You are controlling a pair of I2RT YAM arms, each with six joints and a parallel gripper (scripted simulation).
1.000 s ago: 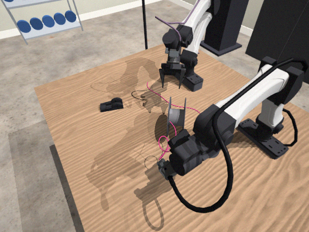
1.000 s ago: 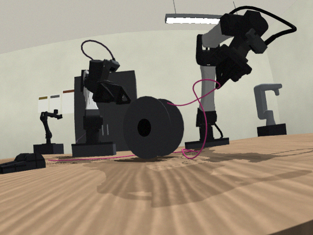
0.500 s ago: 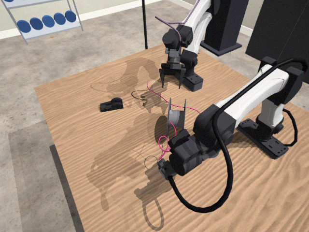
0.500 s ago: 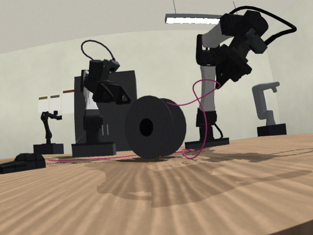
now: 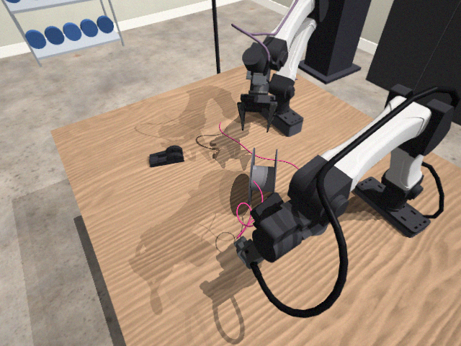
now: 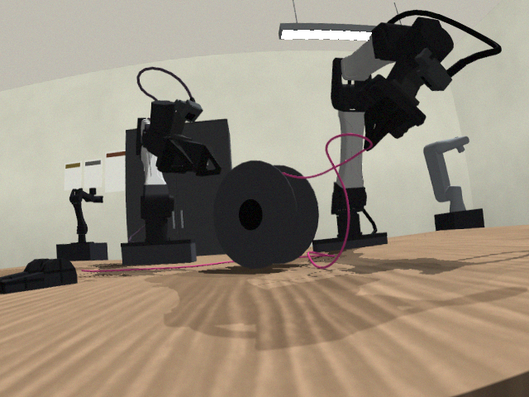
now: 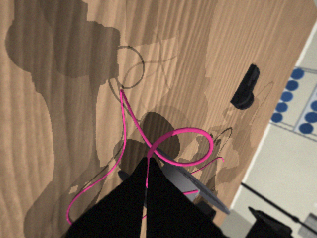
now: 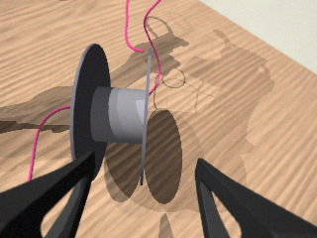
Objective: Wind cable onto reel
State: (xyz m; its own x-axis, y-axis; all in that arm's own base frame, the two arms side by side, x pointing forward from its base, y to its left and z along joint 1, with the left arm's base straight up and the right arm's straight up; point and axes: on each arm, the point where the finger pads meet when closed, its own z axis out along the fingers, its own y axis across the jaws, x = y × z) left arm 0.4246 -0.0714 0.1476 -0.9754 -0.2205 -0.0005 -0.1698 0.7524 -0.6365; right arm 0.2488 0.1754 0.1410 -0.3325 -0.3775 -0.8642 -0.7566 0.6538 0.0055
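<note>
Exterior view, left to right: right pincer (image 5: 255, 130) (image 6: 211, 172) (image 8: 146, 159) well open, gripping nothing; reel (image 5: 262, 179) (image 6: 232, 213) (image 7: 208, 190) (image 8: 126, 116) on its rims, at four o'clock — nearer than to left pincer (image 5: 267, 207) (image 6: 369, 147) (image 7: 148, 164), shut on cable (image 5: 262, 193) (image 6: 348, 205) (image 7: 212, 144) (image 8: 158, 64). Right wrist view: axle nine-to-three, matching finger gap — probably worth keeping for the grip.

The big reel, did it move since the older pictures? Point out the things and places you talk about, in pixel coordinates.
Yes. The reel (image 5: 263, 174) (image 6: 273, 239) (image 7: 200, 187) (image 8: 126, 116) shifted slightly right in the exterior view, against the dark cabinet (image 5: 413, 48) (image 6: 209, 141).
</note>
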